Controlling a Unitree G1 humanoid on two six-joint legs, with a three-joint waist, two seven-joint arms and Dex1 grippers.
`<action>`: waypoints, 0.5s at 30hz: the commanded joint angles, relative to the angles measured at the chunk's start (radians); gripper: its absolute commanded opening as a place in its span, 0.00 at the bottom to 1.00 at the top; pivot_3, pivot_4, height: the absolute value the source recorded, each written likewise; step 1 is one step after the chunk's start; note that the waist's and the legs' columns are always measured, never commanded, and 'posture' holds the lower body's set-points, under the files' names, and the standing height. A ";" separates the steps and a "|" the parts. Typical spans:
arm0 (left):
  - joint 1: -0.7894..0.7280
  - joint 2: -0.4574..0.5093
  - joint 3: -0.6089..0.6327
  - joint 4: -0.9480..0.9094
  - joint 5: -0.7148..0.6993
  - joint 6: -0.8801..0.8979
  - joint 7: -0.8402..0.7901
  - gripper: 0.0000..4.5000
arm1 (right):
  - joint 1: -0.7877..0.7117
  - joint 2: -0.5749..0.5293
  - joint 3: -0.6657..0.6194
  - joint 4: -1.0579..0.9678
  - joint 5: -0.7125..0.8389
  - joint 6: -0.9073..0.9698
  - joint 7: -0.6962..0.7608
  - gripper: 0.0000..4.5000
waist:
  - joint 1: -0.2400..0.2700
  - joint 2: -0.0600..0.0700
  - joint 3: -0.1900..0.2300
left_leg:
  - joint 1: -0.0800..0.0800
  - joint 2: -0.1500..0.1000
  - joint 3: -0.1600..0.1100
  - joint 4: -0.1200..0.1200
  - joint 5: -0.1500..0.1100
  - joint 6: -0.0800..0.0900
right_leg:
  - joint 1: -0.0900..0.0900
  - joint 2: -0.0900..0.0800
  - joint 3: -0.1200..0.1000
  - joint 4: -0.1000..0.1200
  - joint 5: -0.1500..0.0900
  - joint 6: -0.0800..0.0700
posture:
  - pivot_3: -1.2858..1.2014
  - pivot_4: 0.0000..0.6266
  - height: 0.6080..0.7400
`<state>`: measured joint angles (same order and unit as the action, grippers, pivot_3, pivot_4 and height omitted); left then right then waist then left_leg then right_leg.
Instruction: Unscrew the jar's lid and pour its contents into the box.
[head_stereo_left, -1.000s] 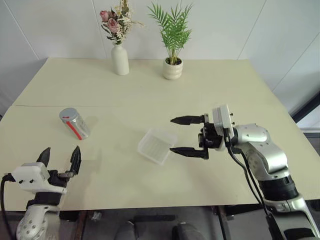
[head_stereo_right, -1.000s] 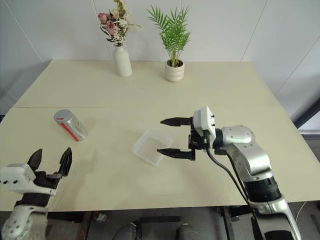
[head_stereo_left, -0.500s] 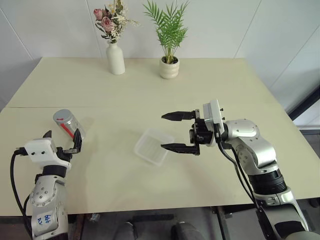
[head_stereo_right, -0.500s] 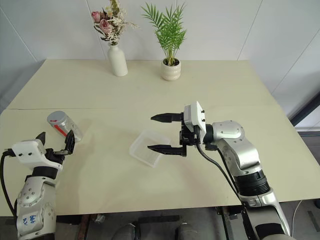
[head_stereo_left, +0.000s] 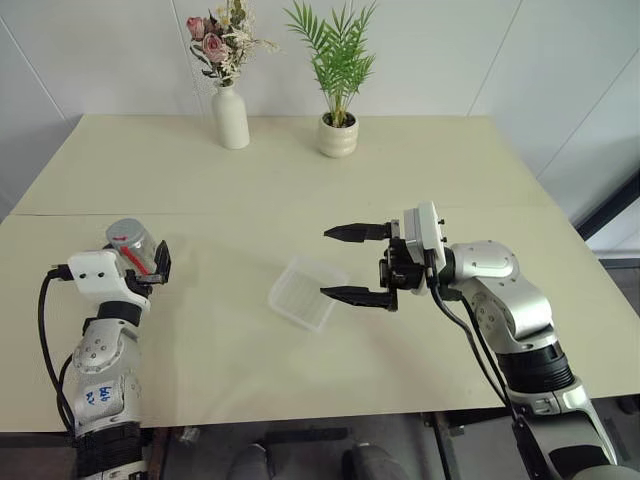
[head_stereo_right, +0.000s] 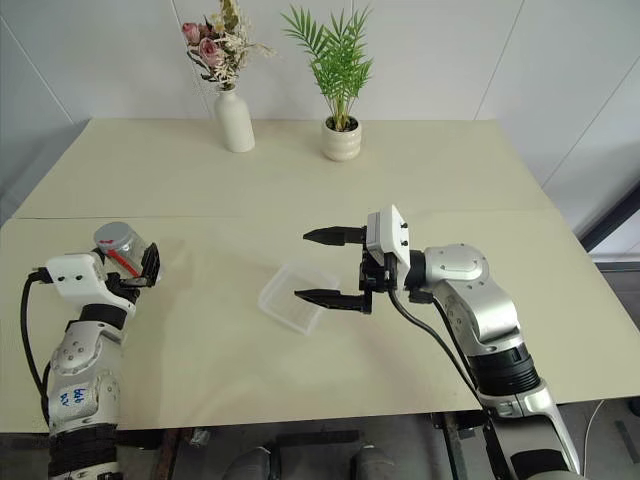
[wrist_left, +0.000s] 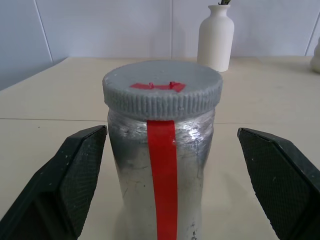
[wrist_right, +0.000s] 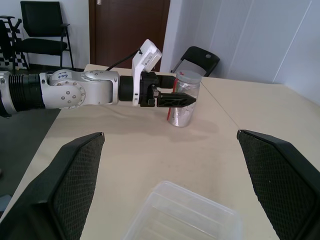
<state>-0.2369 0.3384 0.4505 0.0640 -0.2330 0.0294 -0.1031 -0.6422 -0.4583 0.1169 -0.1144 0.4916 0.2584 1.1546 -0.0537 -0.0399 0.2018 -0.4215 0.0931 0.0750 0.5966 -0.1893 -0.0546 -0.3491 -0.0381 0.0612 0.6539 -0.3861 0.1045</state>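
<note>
1. The step in hand looks like the first grasp. The jar (head_stereo_left: 133, 245) stands upright at middle left of the frame on the worktop (head_stereo_left: 300, 180), its grey lid (wrist_left: 162, 88) screwed on.
2. The left hand (head_stereo_left: 143, 270) brackets the jar with its fingers spread wide on either side, not yet pinching it.
3. The right hand (head_stereo_left: 356, 262) hangs open at frame centre, just right of the box (head_stereo_left: 303, 295).
4. Next, probably: close the left fingers on the jar's body below the lid, leaving the cap free for the right hand to twist.
</note>
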 joint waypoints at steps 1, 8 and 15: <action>-0.030 0.029 0.001 0.016 0.006 -0.036 -0.006 0.99 | 0.009 -0.003 -0.020 -0.045 0.006 -0.013 -0.016 1.00 | 0.001 0.000 0.000 | 0.000 0.000 0.000 0.000 0.000 0.000 | 0.000 0.000 0.000 0.000 0.000 0.000 | 0.52 0.24 1.00; -0.048 0.034 -0.005 0.039 -0.002 -0.072 -0.022 0.71 | 0.027 0.001 -0.021 -0.056 0.004 -0.019 -0.038 1.00 | 0.001 0.000 0.000 | 0.000 0.000 0.000 0.000 0.000 0.000 | 0.000 0.000 0.000 0.000 0.000 0.000 | 0.52 0.24 1.00; -0.031 0.050 -0.005 0.044 0.012 -0.054 -0.012 0.54 | 0.044 0.003 -0.017 -0.069 0.006 -0.016 -0.050 1.00 | 0.001 0.000 0.000 | 0.000 0.000 0.001 0.000 0.000 0.000 | -0.001 0.000 0.000 0.001 0.000 0.000 | 0.52 0.24 1.00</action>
<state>-0.2696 0.3718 0.4347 0.1235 -0.2276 -0.0184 -0.1227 -0.5997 -0.4579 0.1144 -0.1452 0.4905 0.2580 1.1094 -0.0531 -0.0399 0.2018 -0.4215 0.0933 0.0758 0.5966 -0.1891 -0.0549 -0.3498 -0.0380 0.0618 0.6546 -0.3862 0.1046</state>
